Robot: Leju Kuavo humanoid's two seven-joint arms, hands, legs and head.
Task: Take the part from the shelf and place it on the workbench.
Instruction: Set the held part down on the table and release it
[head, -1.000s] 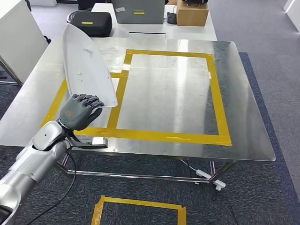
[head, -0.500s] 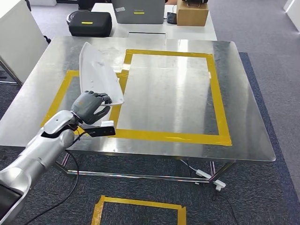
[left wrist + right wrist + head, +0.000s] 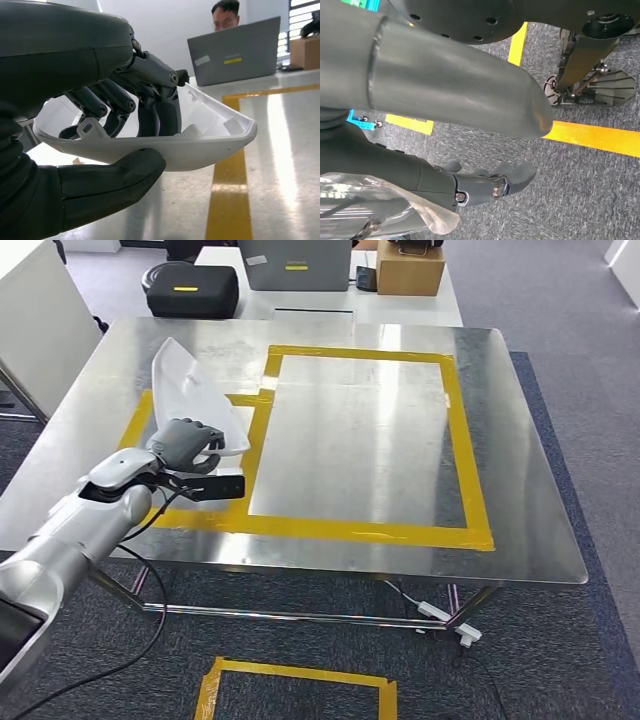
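— What've we got in front of us?

— Big steel surface [image 3: 362,530], shiny, with yellow tape [image 3: 468,460] marking out a large rectangle and a smaller one joined on at the robot's left.

— And the part?

— White plastic part [image 3: 185,390], a long curved shell, tilted, hovering low over that smaller taped box near the left front corner. From the wrist you can see its underside sitting just above the steel, not touching.

— Who's holding it?

— The left robot hand [image 3: 185,445]. Thumb [image 3: 109,182] pressed under the rim, dark fingers [image 3: 158,107] curled over into the hollow. Firm clamp on the near end.

— The other one?

— Right robot hand [image 3: 482,185] hangs down over grey carpet, fingers apart, nothing in it.

— Anything behind?

— A grey laptop [image 3: 296,262], a black case [image 3: 192,288] and a cardboard box [image 3: 410,268] on the far table.
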